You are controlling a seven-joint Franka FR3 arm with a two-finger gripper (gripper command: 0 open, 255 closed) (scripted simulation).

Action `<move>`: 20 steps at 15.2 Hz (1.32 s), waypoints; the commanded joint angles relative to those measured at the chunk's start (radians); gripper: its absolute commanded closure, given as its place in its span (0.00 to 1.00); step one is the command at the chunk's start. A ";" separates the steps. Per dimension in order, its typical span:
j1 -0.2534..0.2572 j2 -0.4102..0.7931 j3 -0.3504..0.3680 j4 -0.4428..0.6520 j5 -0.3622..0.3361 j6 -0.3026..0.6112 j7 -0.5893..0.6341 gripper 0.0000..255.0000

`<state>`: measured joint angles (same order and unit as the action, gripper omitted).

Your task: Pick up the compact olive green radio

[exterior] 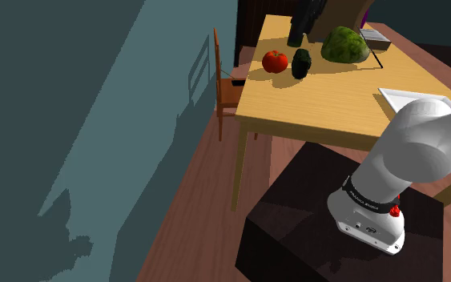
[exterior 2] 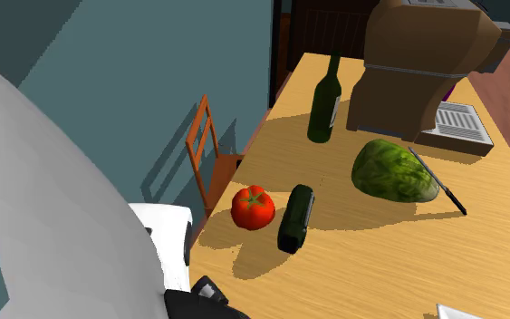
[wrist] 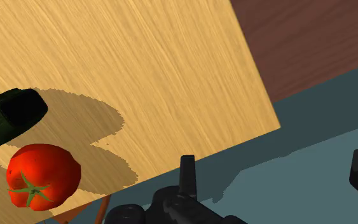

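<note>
The radio is a small, dark olive green, rounded block lying on the wooden table. A red tomato sits close beside it. In the second exterior view the radio lies between the tomato and a green melon. In the wrist view my gripper is open, one finger well apart from the other, with nothing between them. It hovers past the table edge, well short of the radio and tomato.
A dark bottle, a brown machine and a knife stand farther back on the table. A white tray lies near the stand. A wooden chair stands by the table's side, against the teal wall.
</note>
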<state>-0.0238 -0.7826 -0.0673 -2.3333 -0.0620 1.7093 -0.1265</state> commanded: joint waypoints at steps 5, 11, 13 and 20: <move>-0.044 0.127 -0.049 0.057 -0.008 0.055 0.030 0.00; -0.100 0.314 -0.126 0.159 -0.004 0.116 0.069 0.00; -0.116 0.375 -0.153 0.197 0.003 0.131 0.079 0.00; -0.174 0.589 -0.249 0.341 0.051 0.164 0.106 0.00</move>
<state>-0.1901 -0.2293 -0.3035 -2.0159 -0.0214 1.8670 -0.0258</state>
